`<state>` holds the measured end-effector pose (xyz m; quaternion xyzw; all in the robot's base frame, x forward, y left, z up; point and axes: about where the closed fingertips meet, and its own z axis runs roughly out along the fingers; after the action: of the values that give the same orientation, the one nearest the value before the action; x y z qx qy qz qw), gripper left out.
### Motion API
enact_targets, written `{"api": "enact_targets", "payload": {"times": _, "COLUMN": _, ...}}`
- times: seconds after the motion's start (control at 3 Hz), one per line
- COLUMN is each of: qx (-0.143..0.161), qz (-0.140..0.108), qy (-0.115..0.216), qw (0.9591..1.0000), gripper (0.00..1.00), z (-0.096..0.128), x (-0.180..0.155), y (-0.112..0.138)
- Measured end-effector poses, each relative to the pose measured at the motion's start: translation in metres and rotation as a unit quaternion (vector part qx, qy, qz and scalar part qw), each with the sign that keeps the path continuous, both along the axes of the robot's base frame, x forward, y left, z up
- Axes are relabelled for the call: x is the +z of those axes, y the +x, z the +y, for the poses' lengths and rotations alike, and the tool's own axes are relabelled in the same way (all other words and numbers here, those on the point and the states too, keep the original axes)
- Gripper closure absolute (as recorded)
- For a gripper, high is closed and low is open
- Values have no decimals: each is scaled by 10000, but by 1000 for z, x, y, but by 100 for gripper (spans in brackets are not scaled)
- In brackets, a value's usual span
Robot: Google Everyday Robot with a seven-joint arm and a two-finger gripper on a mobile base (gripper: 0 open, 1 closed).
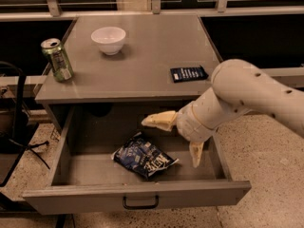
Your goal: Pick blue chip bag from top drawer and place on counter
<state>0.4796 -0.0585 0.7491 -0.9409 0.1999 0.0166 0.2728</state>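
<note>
Single arm entering from the right, wrist over the right half of the open drawer. The gripper (169,143) hangs above the drawer floor with its two cream fingers spread wide and nothing between them: one finger points left, clearly below the underside of the cabinet top, and the other points down, just inside the drawer's right wall.

The blue chip bag (145,156) lies flat on the floor of the top drawer (137,194), below and slightly left of the gripper, apart from both fingers. The downward finger is the nearer one, close to the bag's right-hand corner. The bag's long axis runs diagonally, from rear left to front right. In judgement, the coming move is a descent with a small leftward shift, the fingers turned to straddle the bag across its short width.

The counter (152,82) above carries three items: a green drink can (57,59), a white bowl (109,39) and a small flat dark blue packet (188,73).

Count: one bag, one open drawer, one black handle (140,204), one can, one bowl, one packet.
</note>
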Motion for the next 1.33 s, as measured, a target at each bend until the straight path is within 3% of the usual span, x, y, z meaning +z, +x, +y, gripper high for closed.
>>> {"api": "enact_targets", "payload": {"times": 0.67, "qx": -211, "qz": 72, "qy": 583, "qw": 9980, "gripper": 0, "z": 25, "x": -40, "y": -8}}
{"api": "enact_targets", "payload": {"times": 1.33, "qx": -221, "qz": 254, "qy": 541, "qw": 9980, "gripper": 0, "z": 28, "x": -60, "y": -7}}
